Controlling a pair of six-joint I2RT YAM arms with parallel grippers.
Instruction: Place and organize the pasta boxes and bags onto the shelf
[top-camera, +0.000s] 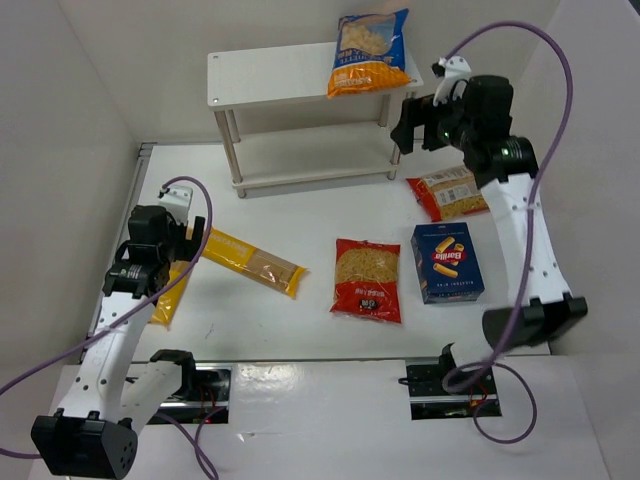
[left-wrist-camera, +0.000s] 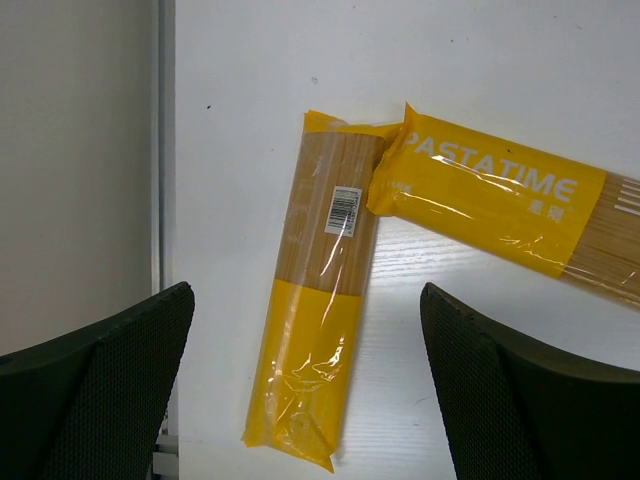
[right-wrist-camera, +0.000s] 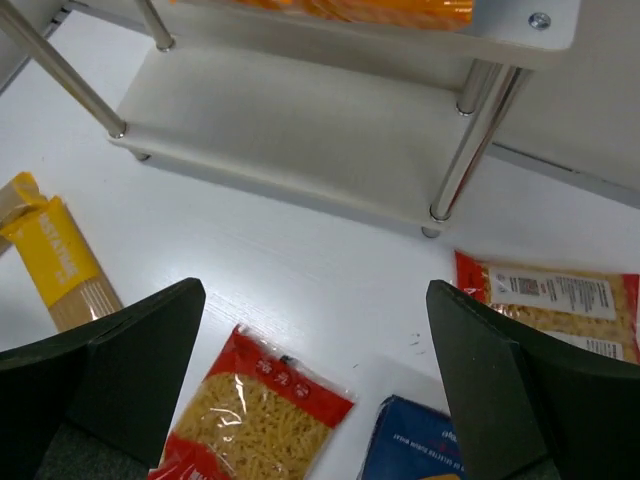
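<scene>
White tabletop (top-camera: 300, 200) under your left gripper (left-wrist-camera: 305, 300) holds a yellow spaghetti packet (left-wrist-camera: 318, 290), its long axis running straight between the wide-apart fingers, a second packet (left-wrist-camera: 500, 200) overlapping its far end, while your right gripper (right-wrist-camera: 315, 300), equally spread, hangs by the shelf (right-wrist-camera: 300, 130).

Shelf (top-camera: 270, 75): white, silver legs. Pasta bag (top-camera: 370, 52): blue, orange. Box (top-camera: 447, 262): dark blue. Window bags (top-camera: 367, 279): red, clear panels. Spaghetti packets (top-camera: 252, 263): yellow, clear middles. Table (top-camera: 300, 210): white.

We take this for a robotics lab: a left arm (top-camera: 110, 350) and a right arm (top-camera: 525, 230) bolted to a white table (top-camera: 300, 215), plain white panels (top-camera: 70, 100) walling it in, purple cables (top-camera: 510, 28) looping from the arms, a small shelf (top-camera: 265, 75) set on it.
</scene>
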